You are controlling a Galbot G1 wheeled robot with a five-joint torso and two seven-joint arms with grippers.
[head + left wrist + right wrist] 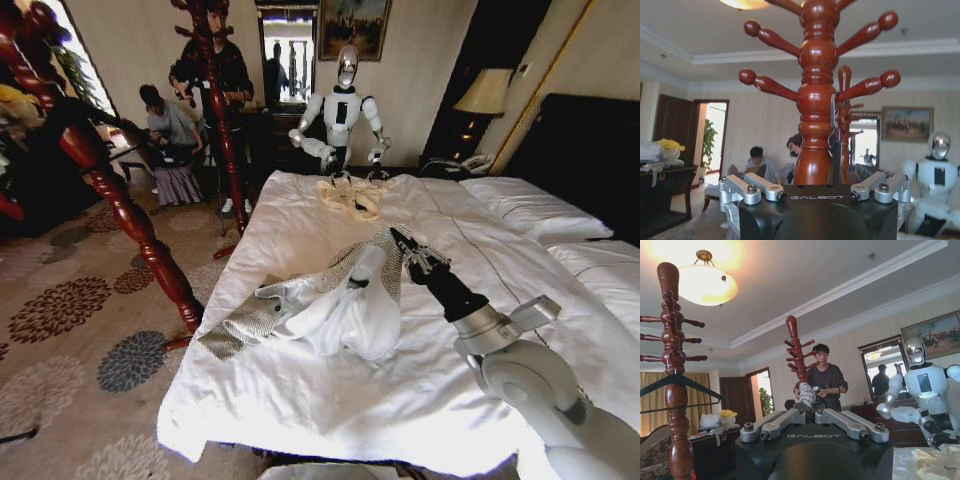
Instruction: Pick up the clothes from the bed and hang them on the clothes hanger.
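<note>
- The jacket lies crumpled on the white duvet of the bed, toward the edge nearest the robot's left, with its pale lining turned outward and one woven sleeve trailing toward that edge.
- The right gripper reaches over the bed from the robot's right and sits at the raised top of the jacket. In the right wrist view its fingers are pressed together on a tuft of the woven cloth, lifting that part above the duvet.
- The hanger, black and thin, hangs on the dark red wooden coat stand beside the bed.
- In the left wrist view, the left gripper's body sits right in front of a coat stand post. This claw is spread wide open.
- A smaller cream garment lies farther up the bed, well apart from the jacket.
- Another robot stands past the far edge of the bed.
</note>
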